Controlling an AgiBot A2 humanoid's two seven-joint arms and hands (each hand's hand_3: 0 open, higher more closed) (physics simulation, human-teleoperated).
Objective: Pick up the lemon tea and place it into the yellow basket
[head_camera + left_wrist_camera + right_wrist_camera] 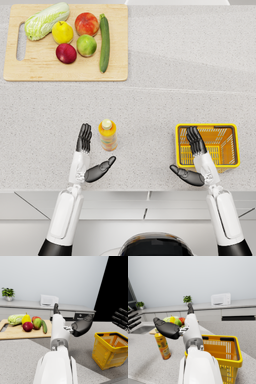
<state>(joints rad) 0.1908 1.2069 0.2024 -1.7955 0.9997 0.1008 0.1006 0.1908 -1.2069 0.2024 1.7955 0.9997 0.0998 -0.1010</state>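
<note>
Toward the worktop's far left corner lies a wooden cutting board (65,70) carrying a cabbage (46,20), pear (62,32), apples and a cucumber (104,42). Near the front edge, the left hand (87,155) hovers with fingers straight and together and thumb stuck out, holding nothing. Just beside it the lemon tea (107,134) stands upright. Further right, the right hand (194,160) is likewise open and empty, fingers over the yellow basket (230,127).

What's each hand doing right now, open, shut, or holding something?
Left hand: open, holding nothing, beside the lemon tea without touching it.
Right hand: open, holding nothing, over the near edge of the yellow basket.
</note>
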